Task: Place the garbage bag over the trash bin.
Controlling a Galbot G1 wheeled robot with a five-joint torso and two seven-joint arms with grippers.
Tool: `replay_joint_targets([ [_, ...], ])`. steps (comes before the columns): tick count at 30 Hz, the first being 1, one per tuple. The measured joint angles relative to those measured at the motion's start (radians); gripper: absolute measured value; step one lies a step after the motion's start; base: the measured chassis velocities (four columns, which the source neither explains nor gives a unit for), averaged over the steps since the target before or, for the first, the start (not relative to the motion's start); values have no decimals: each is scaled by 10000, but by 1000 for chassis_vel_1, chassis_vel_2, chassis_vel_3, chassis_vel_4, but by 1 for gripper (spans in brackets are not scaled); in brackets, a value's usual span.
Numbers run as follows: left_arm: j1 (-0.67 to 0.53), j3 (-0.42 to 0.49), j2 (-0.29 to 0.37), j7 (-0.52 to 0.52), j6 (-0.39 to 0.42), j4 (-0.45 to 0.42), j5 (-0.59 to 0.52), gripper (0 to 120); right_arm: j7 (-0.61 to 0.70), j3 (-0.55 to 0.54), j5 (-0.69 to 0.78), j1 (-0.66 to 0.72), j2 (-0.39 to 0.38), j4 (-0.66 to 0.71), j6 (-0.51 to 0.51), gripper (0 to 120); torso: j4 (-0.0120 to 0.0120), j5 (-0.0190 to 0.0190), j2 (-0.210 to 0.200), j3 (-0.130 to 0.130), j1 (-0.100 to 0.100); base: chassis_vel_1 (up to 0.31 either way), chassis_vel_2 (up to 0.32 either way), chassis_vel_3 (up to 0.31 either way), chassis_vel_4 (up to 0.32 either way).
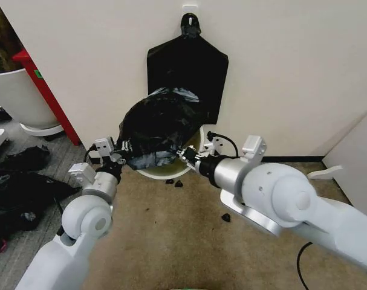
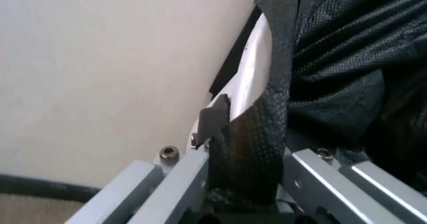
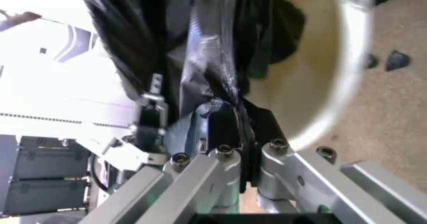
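We have the glossy black plastic garbage bag (image 1: 159, 127) bunched over the round cream-white plastic trash bin (image 1: 194, 140), with both the left gripper (image 1: 120, 154) and the right gripper (image 1: 188, 156) clenched on its hem. Next, we judge, the mouth must spread wider (rim mostly uncovered) and lower around the rim.

wall (image 1: 98, 54): cream | floor (image 1: 165, 241): tan carpet | baseboard (image 1: 292, 159): black

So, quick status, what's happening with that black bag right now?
Left gripper and right gripper clamp garbage bag edges. Bag bunched over trash bin, rim partly bare. Nothing blocking.
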Motion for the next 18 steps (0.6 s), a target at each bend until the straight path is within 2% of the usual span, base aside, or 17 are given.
replay_joint_targets([
  [6,-141,-64,-164,-359,71,80,-459,1,-103,258,37,-635,-598,344,-156,0,-2,0,0,0,0,0,0,0,0],
  [18,-89,-303,-168,-597,186,-125,-1518,1,-625,603,-601,-1934,-1069,529,-655,0,-1,0,0,0,0,0,0,0,0],
])
